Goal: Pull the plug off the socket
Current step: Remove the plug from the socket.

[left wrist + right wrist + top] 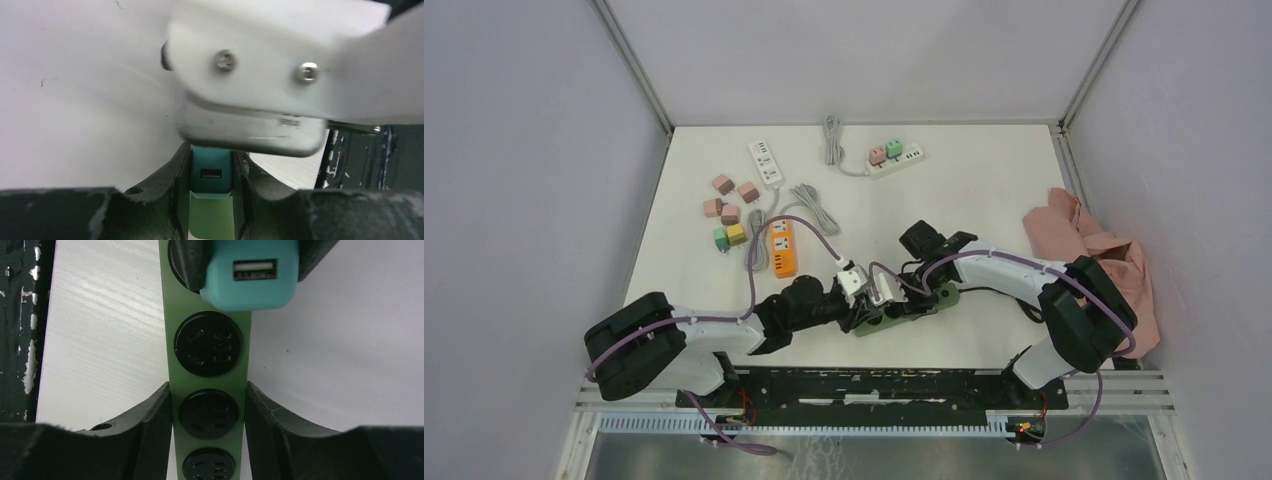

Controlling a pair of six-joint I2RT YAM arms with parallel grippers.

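Note:
A green power strip with black round sockets lies near the table's front edge. A teal plug with a USB port stands in one of its sockets. My left gripper is shut on the teal plug, one finger on each side, with the green strip below it. My right gripper is shut on the green strip, clamping both long sides two sockets from the plug. In the top view both grippers, left and right, meet over the strip.
An orange power strip, a white strip and another white strip with pink and green plugs lie further back. Several loose plug cubes lie at left. A pink cloth lies at right. The black base rail runs along the front.

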